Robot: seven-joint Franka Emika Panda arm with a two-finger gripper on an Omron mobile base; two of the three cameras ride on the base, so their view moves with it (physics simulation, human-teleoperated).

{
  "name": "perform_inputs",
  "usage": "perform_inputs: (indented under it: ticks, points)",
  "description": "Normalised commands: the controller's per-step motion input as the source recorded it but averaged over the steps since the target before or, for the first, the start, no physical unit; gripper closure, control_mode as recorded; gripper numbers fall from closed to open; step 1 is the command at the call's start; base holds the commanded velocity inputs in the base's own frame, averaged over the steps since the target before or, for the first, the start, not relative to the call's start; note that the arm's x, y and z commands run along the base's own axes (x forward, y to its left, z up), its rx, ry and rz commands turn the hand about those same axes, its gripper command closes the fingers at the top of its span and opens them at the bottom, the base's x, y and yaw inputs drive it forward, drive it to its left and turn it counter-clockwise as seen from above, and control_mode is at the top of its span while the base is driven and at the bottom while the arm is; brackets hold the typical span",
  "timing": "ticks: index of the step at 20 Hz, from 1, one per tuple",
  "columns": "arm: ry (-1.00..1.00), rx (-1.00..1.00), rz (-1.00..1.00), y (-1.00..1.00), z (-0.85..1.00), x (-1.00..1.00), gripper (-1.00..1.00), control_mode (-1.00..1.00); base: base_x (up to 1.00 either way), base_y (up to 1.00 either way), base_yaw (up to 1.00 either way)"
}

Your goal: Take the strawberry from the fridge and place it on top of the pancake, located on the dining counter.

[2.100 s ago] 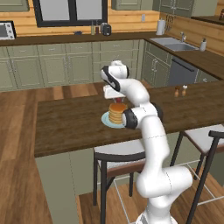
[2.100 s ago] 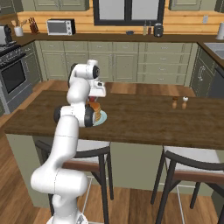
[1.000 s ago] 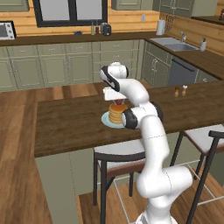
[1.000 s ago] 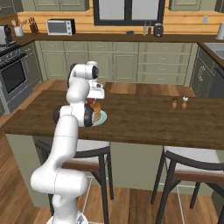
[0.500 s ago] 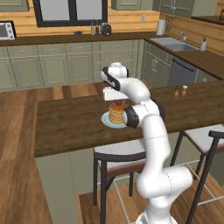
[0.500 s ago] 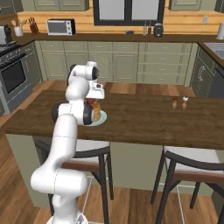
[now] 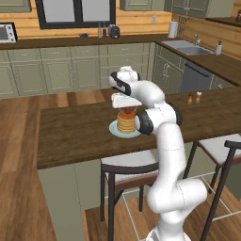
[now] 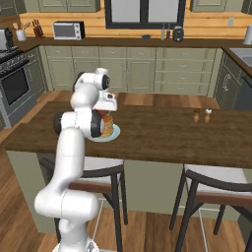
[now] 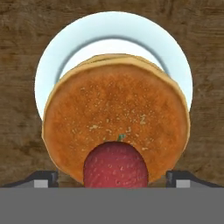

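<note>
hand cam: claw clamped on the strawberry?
No: the fingertips stand wide apart, clear of the strawberry on both sides, which rests on the pancake.

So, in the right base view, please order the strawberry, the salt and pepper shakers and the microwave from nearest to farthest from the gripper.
1. strawberry, directly under the gripper, on the pancake.
2. salt and pepper shakers, to the right on the dining counter.
3. microwave, on the back wall counter, upper left.
</note>
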Motion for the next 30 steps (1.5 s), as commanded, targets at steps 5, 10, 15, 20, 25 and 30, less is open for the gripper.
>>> perform_inputs:
  ticks: [5,10,15,20,25,30]
  points:
    - [-0.36,0.03,0.00,-0.01,0.25,-0.59,-1.00,-1.00,0.00,0.00,0.00]
    - [-0.49,0.13,0.00,-0.09,0.21,-0.57,-1.00,-1.00,0.00,0.00,0.00]
    - [-0.33,0.13,0.00,-0.24,0.42,-0.63,-1.00,-1.00,0.00,0.00,0.00]
    - [-0.10,0.12,0.00,-0.54,0.92,-0.76,-1.00,-1.00,0.00,0.00,0.00]
    - [-0.02,0.13,0.02,-0.80,0.50,-0.88,-1.00,-1.00,0.00,0.00,0.00]
    - [-0.09,0.10,0.07,-0.75,0.13,-1.00,-1.00,-1.00,0.00,0.00,0.00]
